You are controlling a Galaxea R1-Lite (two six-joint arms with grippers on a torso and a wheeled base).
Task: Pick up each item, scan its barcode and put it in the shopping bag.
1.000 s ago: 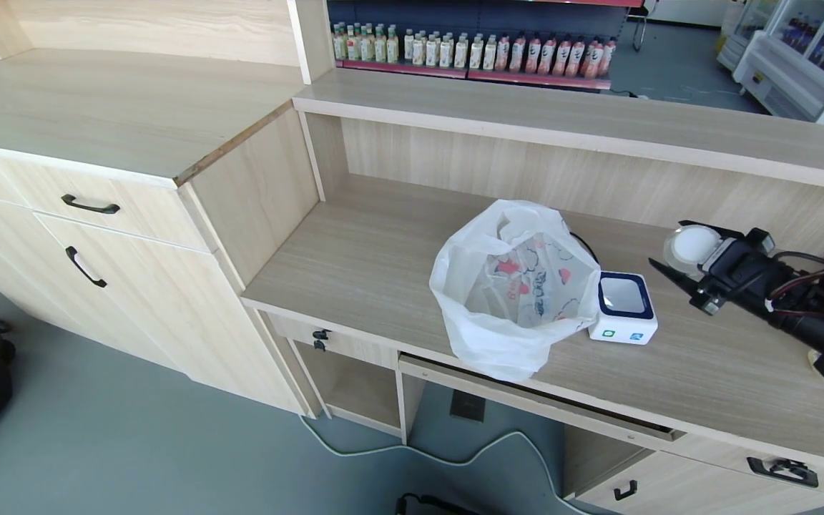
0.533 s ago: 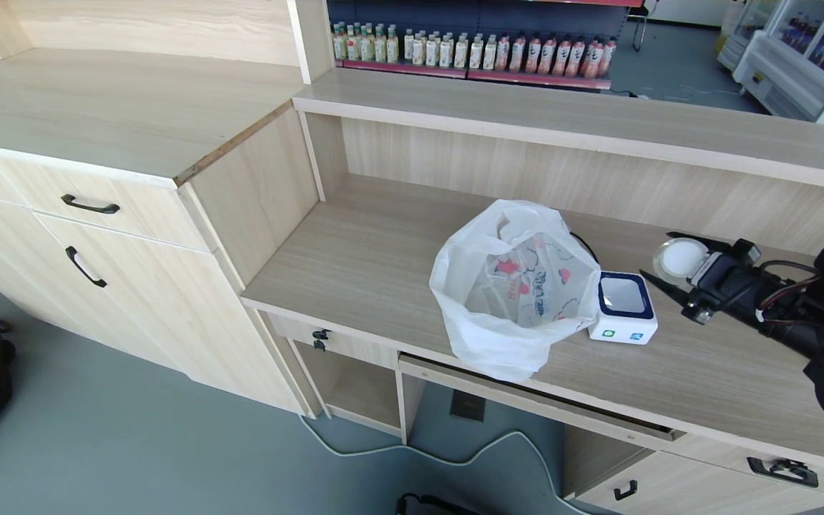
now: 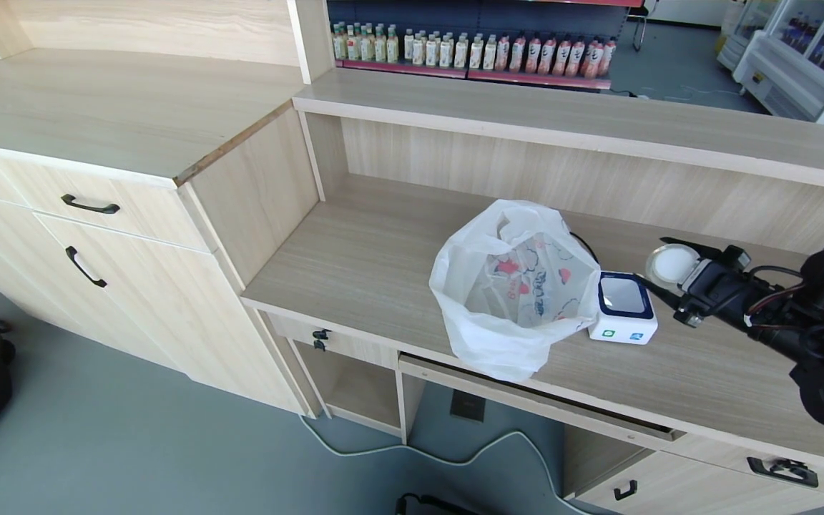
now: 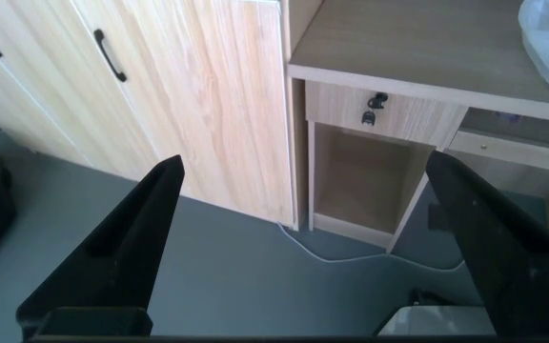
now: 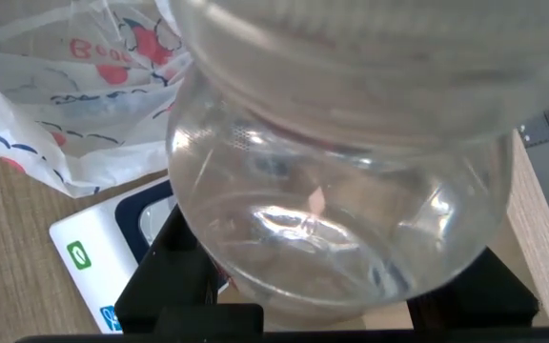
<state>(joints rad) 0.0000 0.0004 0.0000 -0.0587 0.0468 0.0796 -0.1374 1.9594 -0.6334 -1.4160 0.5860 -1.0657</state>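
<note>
A clear round jar (image 3: 669, 263) with a white end is held upright in my right gripper (image 3: 655, 263), just right of the white, blue-rimmed barcode scanner (image 3: 624, 307) and slightly above the counter. In the right wrist view the jar (image 5: 341, 191) sits between the black fingers (image 5: 174, 281), with the scanner (image 5: 112, 248) and the shopping bag (image 5: 74, 86) beyond it. The white plastic shopping bag (image 3: 512, 286) stands open on the counter, touching the scanner's left side. My left gripper (image 4: 303, 238) hangs open over the floor in front of the cabinets, with nothing between its fingers.
The wooden counter (image 3: 383, 257) has a back wall and a raised shelf above it. Its front edge runs over a drawer and an open compartment (image 4: 370, 181). Tall cabinets with black handles (image 3: 83, 268) stand at the left. A cable (image 3: 455, 458) lies on the floor.
My right gripper has carried the jar leftward and a little lower, closer to the scanner. The bag and scanner have not moved.
</note>
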